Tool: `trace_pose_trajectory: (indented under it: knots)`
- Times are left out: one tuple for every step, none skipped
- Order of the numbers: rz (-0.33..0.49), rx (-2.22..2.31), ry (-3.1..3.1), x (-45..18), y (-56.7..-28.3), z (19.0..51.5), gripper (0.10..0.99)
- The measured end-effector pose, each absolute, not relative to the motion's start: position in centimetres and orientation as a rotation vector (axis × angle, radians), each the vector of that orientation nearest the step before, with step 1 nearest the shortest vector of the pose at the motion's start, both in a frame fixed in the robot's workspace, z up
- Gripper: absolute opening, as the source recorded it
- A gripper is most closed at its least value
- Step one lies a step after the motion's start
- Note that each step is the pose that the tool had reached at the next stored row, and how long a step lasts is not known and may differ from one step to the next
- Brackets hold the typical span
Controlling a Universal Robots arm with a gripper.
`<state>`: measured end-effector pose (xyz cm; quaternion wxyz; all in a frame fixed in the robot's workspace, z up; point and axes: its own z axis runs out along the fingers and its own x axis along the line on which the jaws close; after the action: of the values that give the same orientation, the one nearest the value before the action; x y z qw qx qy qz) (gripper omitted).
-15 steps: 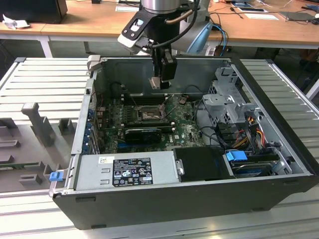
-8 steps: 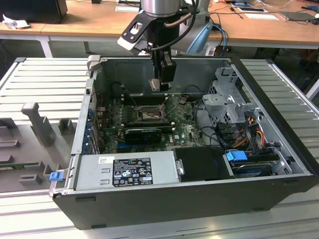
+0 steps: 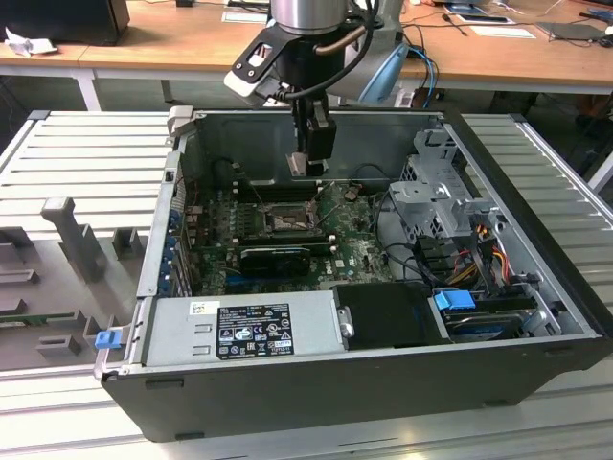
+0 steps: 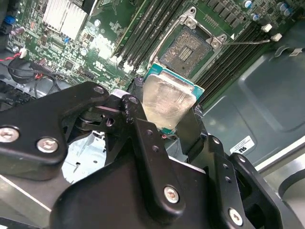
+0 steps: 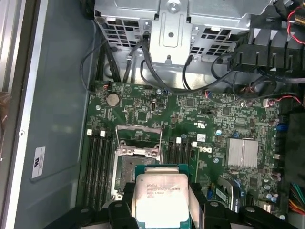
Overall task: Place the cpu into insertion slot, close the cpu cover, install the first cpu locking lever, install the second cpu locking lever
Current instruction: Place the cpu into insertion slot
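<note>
Jaws clamped on one cpu (image 4: 169,98), held above one uncovered insertion slot (image 4: 189,49), inside one open computer case (image 3: 383,383).

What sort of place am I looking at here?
Likely a robotics lab or workshop: an opened computer case lies on a slatted metal workbench, wooden desks stand behind, and the gripper holds a cpu.

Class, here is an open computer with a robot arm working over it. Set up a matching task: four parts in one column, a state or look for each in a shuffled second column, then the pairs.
Parts
1. cpu
2. slot
3. heatsink
4. coin battery

States
A. silver and ribbed
B. empty, brownish middle showing
C. small round disc
D. held by the gripper

Pairs: 1-D, 2-B, 3-A, 4-C
</note>
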<state>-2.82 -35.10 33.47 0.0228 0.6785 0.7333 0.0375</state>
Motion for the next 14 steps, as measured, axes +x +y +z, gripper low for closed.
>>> trace_pose_trajectory:
  knots:
    - [0.116,2.113,2.259,-2.8,-35.1,33.4,0.529]
    - [0.115,2.125,2.247,-2.8,-35.1,33.4,0.529]
    - [0.115,2.151,2.222,-2.8,-35.1,33.4,0.529]
    - [0.114,2.175,2.197,-2.8,-35.1,33.4,0.529]
    - [0.113,2.203,2.167,-2.8,-35.1,33.3,0.529]
    - [0.112,2.228,2.140,-2.8,-35.1,33.3,0.529]
    - [0.111,2.241,2.126,-2.8,-35.1,33.1,0.529]
    - [0.111,2.246,2.121,-2.8,-35.1,33.0,0.529]
    - [0.111,2.250,2.117,-2.8,-35.1,32.6,0.529]
    - [0.111,2.250,2.116,-2.8,-35.1,32.3,0.529]
    - [0.111,2.251,2.116,-2.8,-35.1,32.2,0.529]
    - [0.111,2.251,2.115,-2.8,-35.1,32.0,0.529]
    - [0.111,2.251,2.115,-2.8,-35.1,31.7,0.529]
    - [0.111,2.251,2.115,-2.8,-35.1,31.6,0.529]
